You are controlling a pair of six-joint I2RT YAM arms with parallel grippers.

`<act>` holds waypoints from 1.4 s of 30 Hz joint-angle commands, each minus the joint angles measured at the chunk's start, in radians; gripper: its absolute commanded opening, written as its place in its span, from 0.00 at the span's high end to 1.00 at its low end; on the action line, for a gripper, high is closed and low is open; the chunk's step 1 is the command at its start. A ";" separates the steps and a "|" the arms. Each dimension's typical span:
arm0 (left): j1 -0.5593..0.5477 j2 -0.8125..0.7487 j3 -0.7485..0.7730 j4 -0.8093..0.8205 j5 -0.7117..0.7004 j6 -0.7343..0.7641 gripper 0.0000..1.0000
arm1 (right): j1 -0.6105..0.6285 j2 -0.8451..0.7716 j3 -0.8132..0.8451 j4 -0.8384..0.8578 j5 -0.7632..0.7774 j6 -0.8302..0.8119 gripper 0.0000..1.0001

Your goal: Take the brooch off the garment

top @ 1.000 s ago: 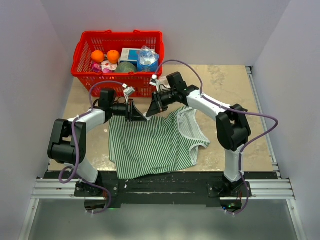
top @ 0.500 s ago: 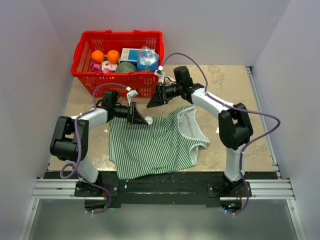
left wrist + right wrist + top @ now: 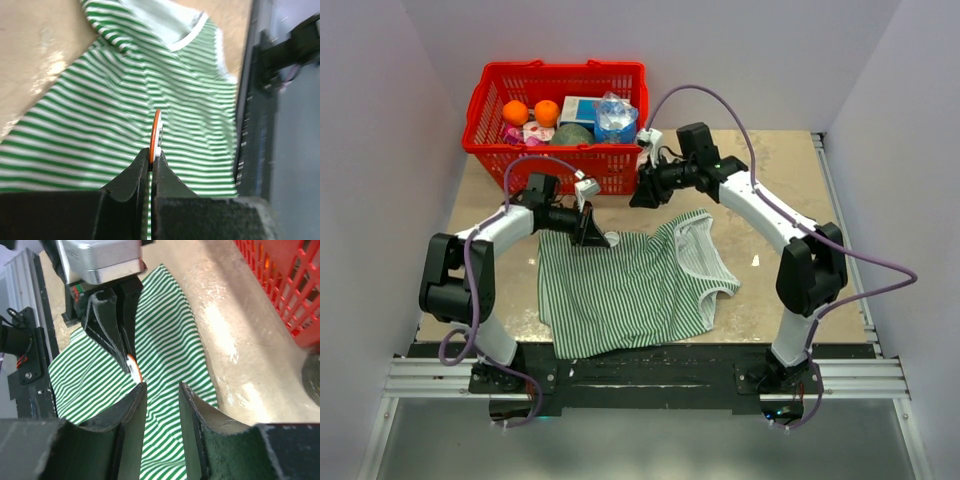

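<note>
Orange-edged brooch (image 3: pixel 157 132): gripped edge-on by closed left pincer (image 3: pixel 151 162), judged free of garment (image 3: pixel 100 115). Right pincer (image 3: pixel 162 386): parted, empty. Extraction step. Next: lower, set on surface (image 3: pixel 790 150).

Soft cloth garment (image 3: pixel 620 290); glossy plastic basket (image 3: pixel 560 66)

White-and-black arms (image 3: pixel 500 231), purple cables (image 3: pixel 692 87), black jaws
</note>
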 commanded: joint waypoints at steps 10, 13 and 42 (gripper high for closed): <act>-0.259 -0.514 -0.303 0.355 -0.752 0.506 1.00 | -0.054 -0.051 0.104 -0.131 0.244 0.109 0.46; -0.426 -0.611 -0.480 0.634 -0.945 0.658 1.00 | -0.098 -0.006 0.127 -0.130 0.148 0.210 0.47; -0.615 -0.373 -0.611 1.471 -1.268 1.334 1.00 | -0.126 0.098 -0.085 0.393 -0.554 0.681 0.58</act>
